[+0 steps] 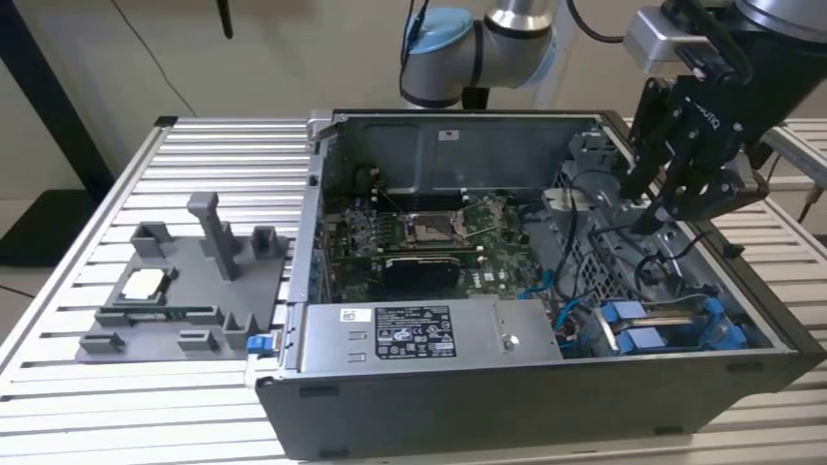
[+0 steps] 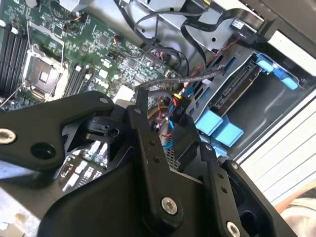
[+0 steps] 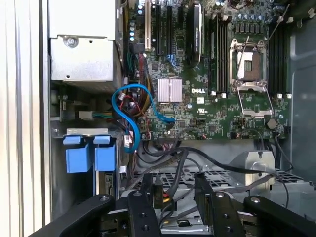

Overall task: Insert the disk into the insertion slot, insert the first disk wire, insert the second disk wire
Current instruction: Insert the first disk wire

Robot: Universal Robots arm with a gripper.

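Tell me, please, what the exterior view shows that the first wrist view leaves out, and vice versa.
The exterior view adds the grey fixture tray beside the case and the arm's blue-capped joint. The first wrist view adds the finned silver heat sink. Both show the CPU socket, the power-supply box and the pincer.
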